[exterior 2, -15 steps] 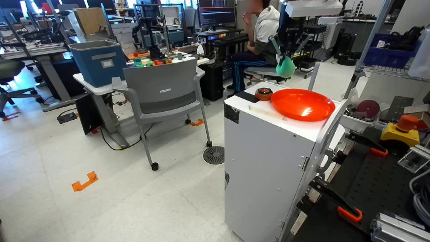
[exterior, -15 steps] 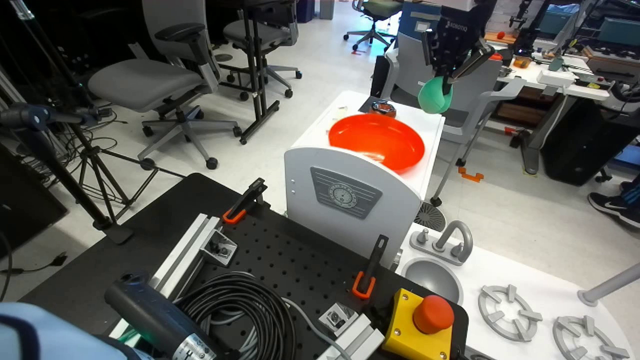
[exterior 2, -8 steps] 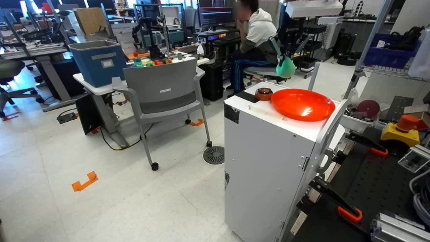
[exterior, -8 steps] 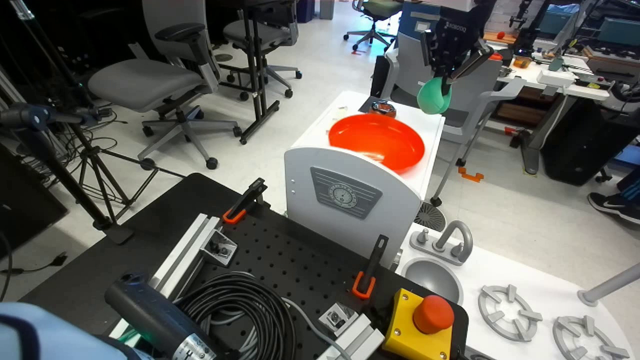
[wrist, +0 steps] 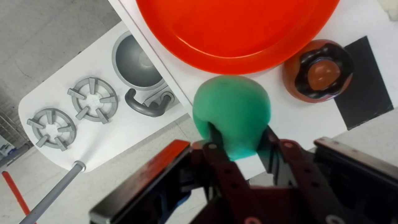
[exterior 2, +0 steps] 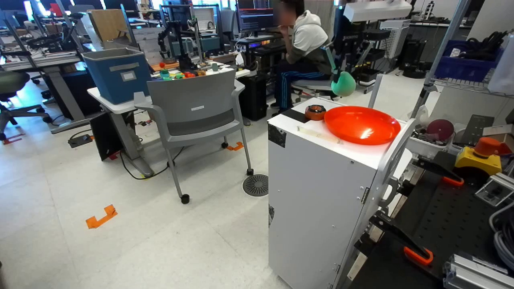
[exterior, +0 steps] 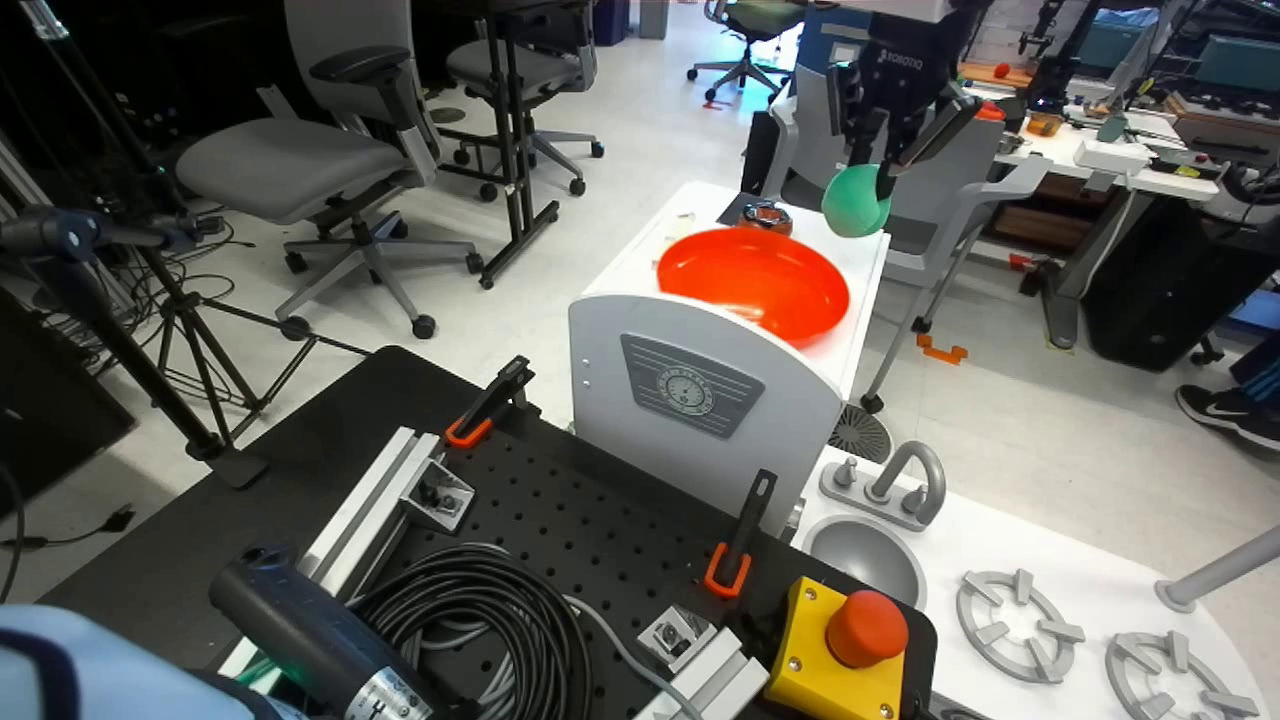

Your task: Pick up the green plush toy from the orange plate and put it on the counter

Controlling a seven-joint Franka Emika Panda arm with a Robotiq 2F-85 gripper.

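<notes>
- Can see the green plush toy [wrist: 231, 99] up in the air, just outside the rim of the orange plate [wrist: 236, 31].
- Held between the dark fingers [wrist: 215, 136] near the plate, one on each side, squished in a little.
- Can't tell if right over the white counter [wrist: 304, 124] under the plate or a bit past its edge.
- Can see a round orange-brown thing [wrist: 320, 73] with a wavy black ring on top, close beside the plate. Can't tell if touching.
- Can see a flat black patch [wrist: 365, 87] on the counter, a bit farther from the plate.
- Lower down than the plate, can see a round grey sink [wrist: 136, 65] and a bent grey tap [wrist: 146, 109].
- Farther from the plate, past the sink, can see two grey stove rings [wrist: 92, 85].
- In an exterior view, can see a yellow box [exterior: 825, 680] with a red button [exterior: 868, 628], well away from the plate.
- In an exterior view, can see a grey chair [exterior 2: 192, 100] and a sitting person [exterior 2: 307, 44], well apart from the plate.
</notes>
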